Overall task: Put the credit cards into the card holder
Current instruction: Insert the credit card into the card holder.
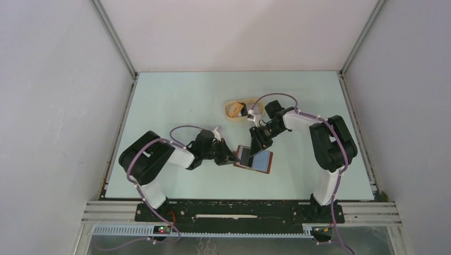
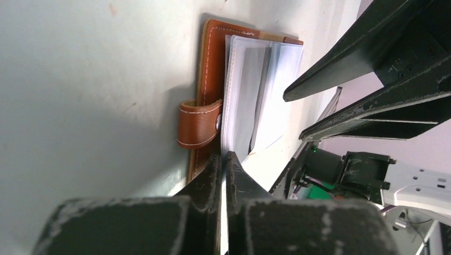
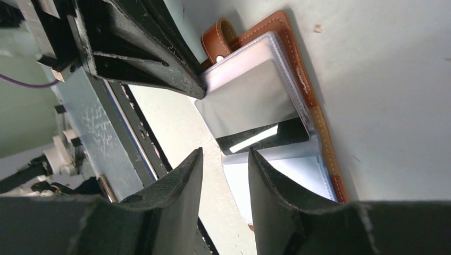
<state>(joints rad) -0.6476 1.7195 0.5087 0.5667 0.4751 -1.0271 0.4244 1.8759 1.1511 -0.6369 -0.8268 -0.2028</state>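
Brown leather card holder (image 1: 255,159) lies open on the counter (image 1: 175,101) between the arms, with a silvery credit card (image 3: 250,101) at its clear sleeves. The card looks stiff, thin and slick, so it is best pinched by a free short edge; the sleeves look floppy. The left gripper (image 2: 224,159) is clamped on a sleeve's edge. The right gripper (image 3: 223,154) stands apart, empty, just beside the card.

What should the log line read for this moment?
left gripper: shut on sleeve of holder | right gripper: open beside card | card: silvery, in clear sleeve | holder: lying open
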